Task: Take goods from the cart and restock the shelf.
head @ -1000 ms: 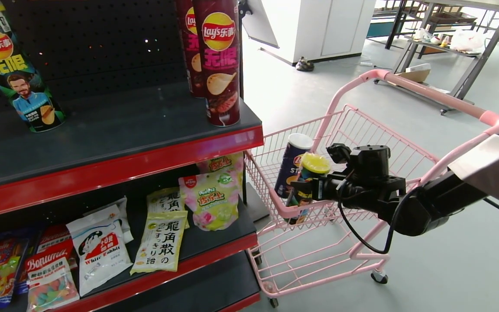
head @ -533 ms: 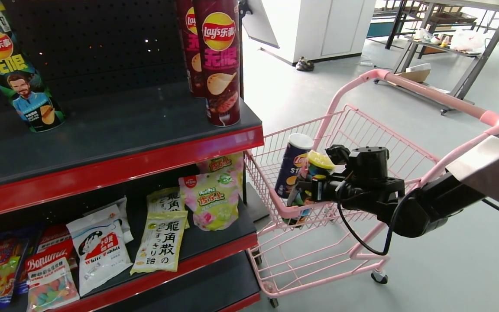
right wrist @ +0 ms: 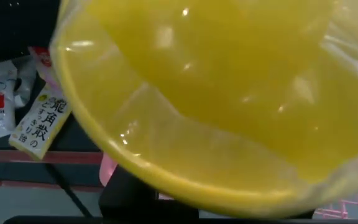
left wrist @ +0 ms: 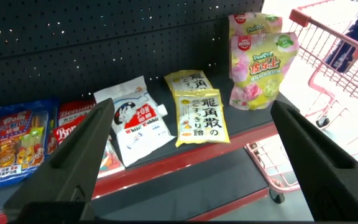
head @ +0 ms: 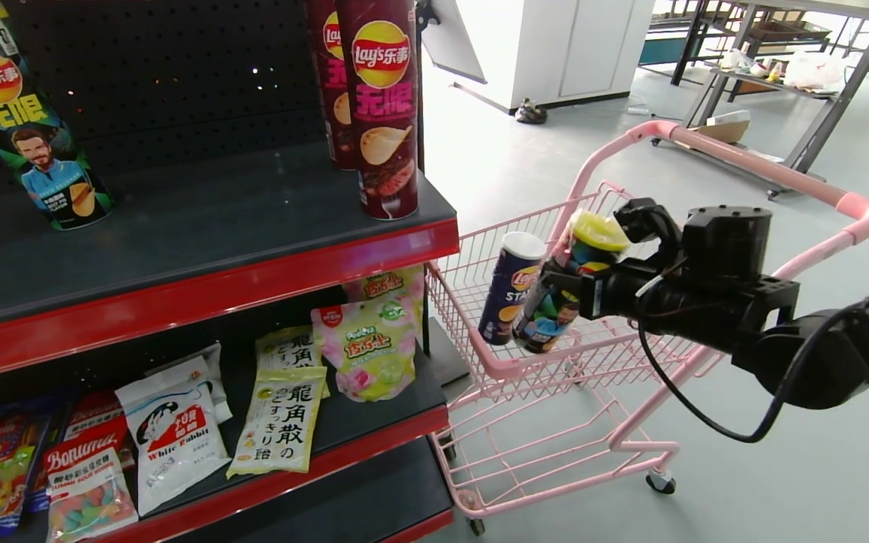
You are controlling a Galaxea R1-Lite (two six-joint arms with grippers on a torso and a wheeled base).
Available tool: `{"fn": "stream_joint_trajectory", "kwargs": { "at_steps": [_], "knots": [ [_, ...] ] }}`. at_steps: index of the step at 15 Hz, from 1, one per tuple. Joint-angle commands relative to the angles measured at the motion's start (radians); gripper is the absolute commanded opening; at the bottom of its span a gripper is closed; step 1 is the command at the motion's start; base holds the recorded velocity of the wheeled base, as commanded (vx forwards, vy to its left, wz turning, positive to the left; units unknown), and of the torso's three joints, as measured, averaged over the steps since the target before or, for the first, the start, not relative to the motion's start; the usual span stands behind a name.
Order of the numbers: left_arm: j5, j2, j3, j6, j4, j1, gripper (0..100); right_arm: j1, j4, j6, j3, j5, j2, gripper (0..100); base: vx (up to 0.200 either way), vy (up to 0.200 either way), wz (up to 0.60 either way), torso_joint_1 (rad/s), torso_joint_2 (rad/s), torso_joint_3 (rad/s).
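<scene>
Right hand [head: 570,289], at centre right of the head view, is clamped around the middle of a yellow-lidded chip can [head: 550,323]. The can hangs tilted, with its base near the front rim of the cart and its lid leaning toward the handle. Hazards are listed by size of item. The shelf [head: 201,219] has its upper deck at centre left, which is the probable destination. Its red front lip stands in the way, and a tilted can brought in low would likely strike it base-first and twist in the grip. The cart [head: 496,369] has pink wire close under the load, so a sideways move made too low could snag the wire and drag the cart. The maroon cans [head: 383,113], at top centre, are tall and stand at the deck's near corner, where a brush from arm or load could topple them. The blue can [head: 508,294] stands just beside the held one; contact cannot be determined, and it could be tipped over. The lid [right wrist: 229,93] sits close against the right wrist camera, leaving that view little use for judging placement. The left hand [left wrist: 185,162], fingers spread and holding nothing, faces the snack bags [left wrist: 201,115] on the lower deck, well clear of the work.
</scene>
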State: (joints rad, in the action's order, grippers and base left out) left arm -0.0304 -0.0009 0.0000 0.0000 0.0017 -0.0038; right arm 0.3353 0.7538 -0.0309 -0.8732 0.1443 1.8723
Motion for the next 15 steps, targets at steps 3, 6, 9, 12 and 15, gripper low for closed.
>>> {"fn": "stream_joint_trajectory", "kwargs": {
  "at_steps": [3,6,9,12,15],
  "knots": [
    [0.0,0.001,0.0,0.0,0.0,-0.001,100,-0.041,-0.004,0.055,-0.056,-0.002,-0.182,0,0.0,0.0,0.0,0.0,0.0,0.0],
    [0.0,0.001,0.0,0.0,0.0,0.001,100,-0.082,-0.151,0.097,0.026,-0.084,-0.438,0,0.0,0.0,0.0,0.0,0.0,0.0],
    [0.0,0.001,0.0,0.0,0.0,-0.001,100,-0.101,-0.426,0.108,0.243,-0.207,-0.815,0,0.0,0.0,0.0,0.0,0.0,0.0],
    [0.0,0.001,0.0,0.0,0.0,-0.001,100,-0.197,-0.689,0.112,0.378,-0.212,-1.159,0,0.0,0.0,0.0,0.0,0.0,0.0],
    [0.003,0.001,0.0,0.0,0.0,-0.001,100,-0.277,-0.886,0.114,0.396,-0.206,-1.311,0,0.0,0.0,0.0,0.0,0.0,0.0]
  ]
}}
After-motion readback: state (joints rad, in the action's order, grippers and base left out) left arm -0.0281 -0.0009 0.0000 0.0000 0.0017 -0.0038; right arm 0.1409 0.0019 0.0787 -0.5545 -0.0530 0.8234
